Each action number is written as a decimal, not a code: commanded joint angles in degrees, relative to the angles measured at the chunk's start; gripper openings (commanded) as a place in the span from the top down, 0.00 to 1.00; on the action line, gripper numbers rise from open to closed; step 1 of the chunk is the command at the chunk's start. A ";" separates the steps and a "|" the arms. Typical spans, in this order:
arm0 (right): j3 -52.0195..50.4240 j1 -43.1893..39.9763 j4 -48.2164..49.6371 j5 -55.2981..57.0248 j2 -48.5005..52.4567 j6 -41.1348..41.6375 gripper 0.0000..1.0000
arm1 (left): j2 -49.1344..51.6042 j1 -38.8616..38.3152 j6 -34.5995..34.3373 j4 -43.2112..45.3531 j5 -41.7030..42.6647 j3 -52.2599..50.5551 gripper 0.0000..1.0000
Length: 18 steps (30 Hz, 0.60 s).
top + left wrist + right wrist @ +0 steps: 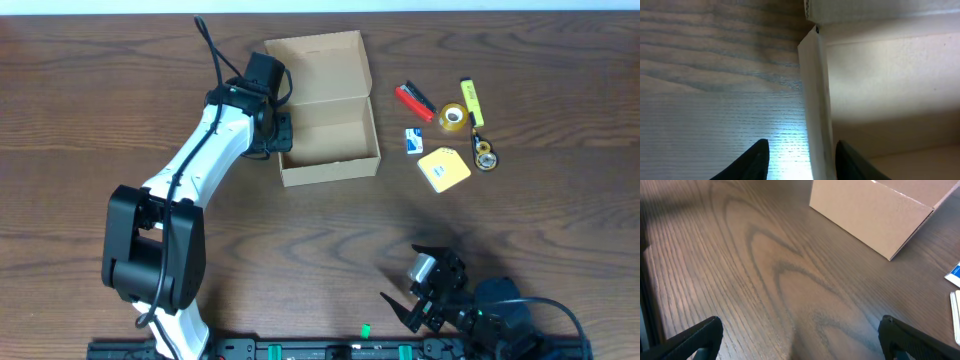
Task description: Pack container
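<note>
The container [325,110] is a tan cardboard box standing open at the back middle of the table, its lid flap folded back. My left gripper [282,131] is at the box's left wall. In the left wrist view that wall [817,120] runs between the two dark fingers of the left gripper [801,152]. One finger is inside the box against the wall. The other is outside, with a strip of table showing between it and the wall. My right gripper [422,292] hovers wide open near the front right with nothing in it. The right wrist view has the container [875,210] ahead of the right gripper [800,335].
Right of the box lie a red marker [412,98], a tape roll [452,117], a yellow highlighter [470,97], a small blue-and-white item [414,140], a yellow sticky-note pad [443,168] and a small round dispenser [485,153]. The table [80,120] is dark wood.
</note>
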 commanded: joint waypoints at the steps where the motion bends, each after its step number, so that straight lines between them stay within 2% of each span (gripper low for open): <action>1: -0.52 0.42 -0.28 -0.07 -0.37 0.72 0.01 | 0.42 0.04 2.80 -0.42 -2.27 -0.31 0.56; 18: -0.52 0.42 -0.28 -0.07 -0.37 0.72 0.01 | 0.42 0.04 4.72 -0.42 -3.19 -0.31 0.56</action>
